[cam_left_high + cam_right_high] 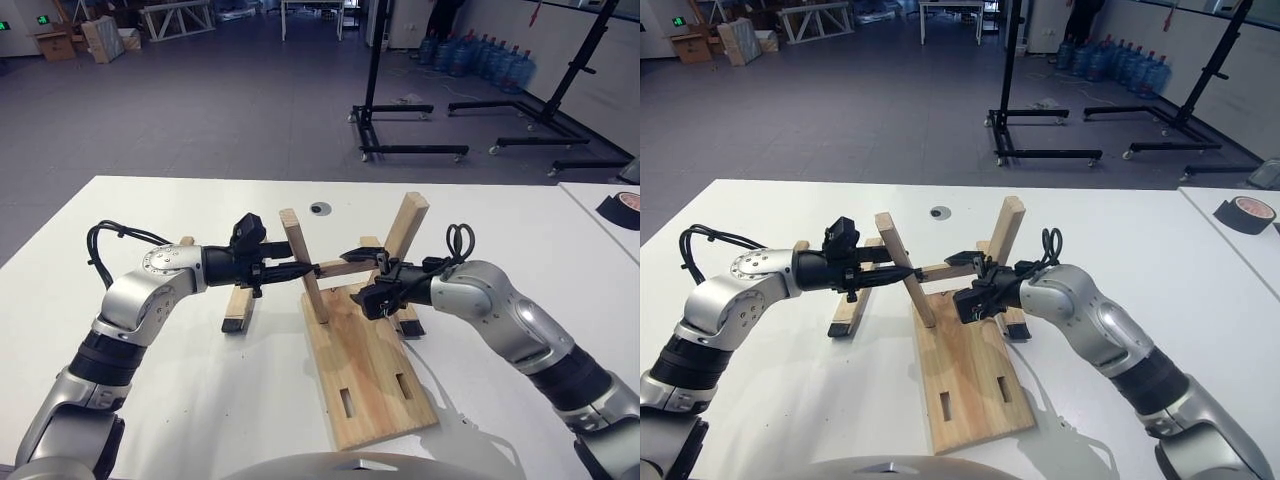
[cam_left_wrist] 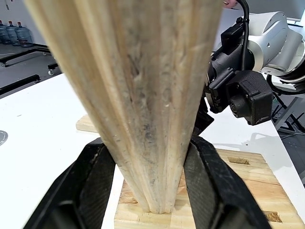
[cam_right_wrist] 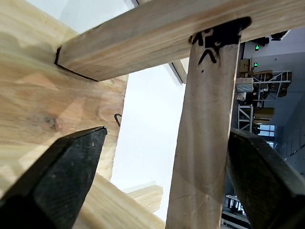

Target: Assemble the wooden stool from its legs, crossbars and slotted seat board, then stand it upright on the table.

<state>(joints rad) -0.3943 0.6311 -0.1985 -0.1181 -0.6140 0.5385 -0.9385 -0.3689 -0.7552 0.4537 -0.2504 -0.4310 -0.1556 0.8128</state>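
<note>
A white desk [image 1: 160, 400] is seen, with a small round grommet [image 1: 320, 208] set into its far part. The slotted seat board [image 1: 375, 385] is laid flat near the middle of the desk, and two open slots [image 1: 345, 402] are shown in its near half. Two legs are stood in its far half: the left leg [image 1: 297, 240] is tilted slightly, and the right leg [image 1: 408, 225] is leaned away from it. A crossbar [image 1: 338, 268] is held between them. The left leg is clamped between the jaws of the left gripper [image 1: 303, 270]. The jaws of the right gripper [image 1: 362, 275] are spread wide about the crossbar, with one finger [image 3: 57, 176] kept well apart from the wood. A loose wooden piece [image 1: 238, 305] is laid flat under the left arm, and another [image 1: 408, 322] just beside the board's far right corner. A roll of black tape [image 1: 1245, 213] is placed on a neighbouring desk. Behind, a grey floor is occupied by black wheeled stands [image 1: 410, 150], water bottles [image 1: 480, 55] and cardboard boxes [image 1: 55, 45].
</note>
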